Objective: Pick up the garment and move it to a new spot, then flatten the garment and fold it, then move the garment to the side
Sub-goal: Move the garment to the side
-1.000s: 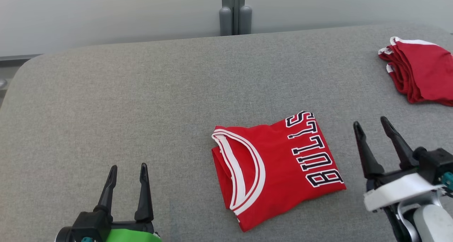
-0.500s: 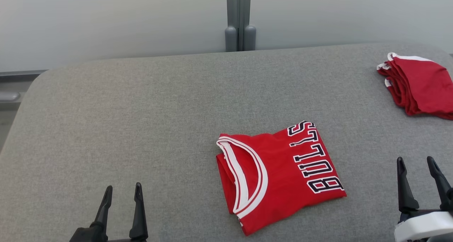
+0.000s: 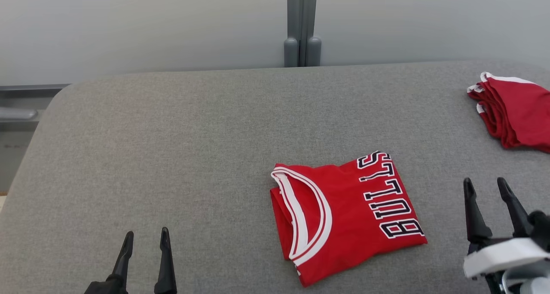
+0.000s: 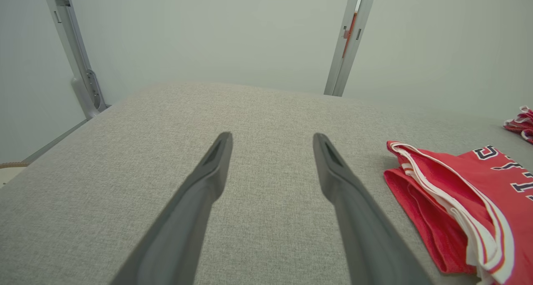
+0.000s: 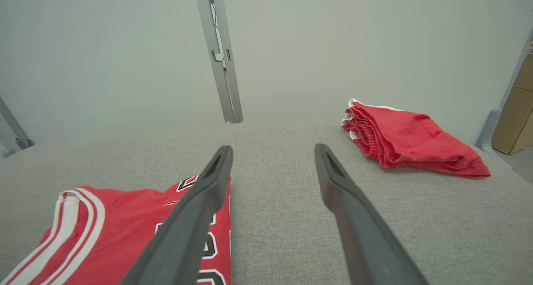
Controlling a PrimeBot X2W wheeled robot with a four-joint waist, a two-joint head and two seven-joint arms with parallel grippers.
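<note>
Red jersey (image 3: 348,216) lies folded flat on the grey fabric table (image 3: 193,156), right of centre, collar to the robot's left, lettering to its right. Left gripper (image 3: 146,232) is well apart from it, fingers spread wide, empty. Right gripper (image 3: 484,181) is near the jersey's lettered edge, equally wide, holding nothing; folded red shorts (image 3: 515,109) lie far right.

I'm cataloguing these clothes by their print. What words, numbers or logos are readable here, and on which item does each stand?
"BULLS": black letters edged in white, on the folded red jersey; in the head view the word runs up the picture.
Wrist views: only fragments of those same letters show on the jersey, unreadable on their own.
Red garment pile at the table's far right: no text visible.
</note>
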